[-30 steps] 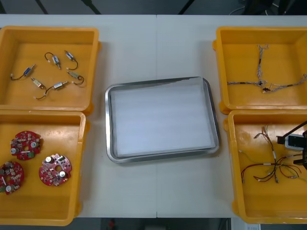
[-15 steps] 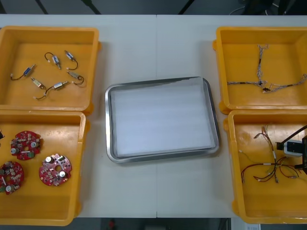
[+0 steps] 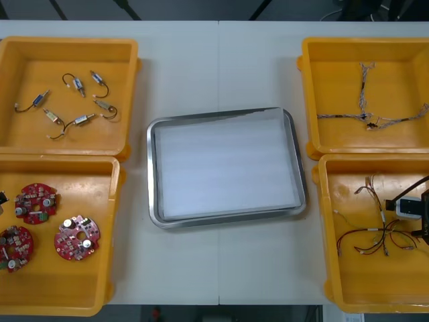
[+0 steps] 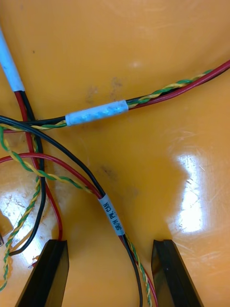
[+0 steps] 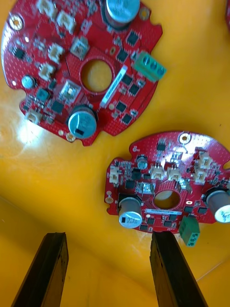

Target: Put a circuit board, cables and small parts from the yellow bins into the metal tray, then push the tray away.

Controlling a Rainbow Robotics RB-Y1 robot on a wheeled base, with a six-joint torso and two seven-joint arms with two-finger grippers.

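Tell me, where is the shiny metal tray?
In the front view, the metal tray lies centrally, between the left yellow bins and the right yellow bins.

Light table (image 3: 221, 60) is seen w/ a seam down its middle. Set directly on it: far-left yellow bin (image 3: 27, 74) & near-left yellow bin (image 3: 74, 282) at the left side, butted together; far-right yellow bin (image 3: 335, 74) & near-right yellow bin (image 3: 369, 282) at the right, likewise. Metal tray (image 3: 224, 168) is laid btwn them, slightly skewed, white inside, apart from all bins.
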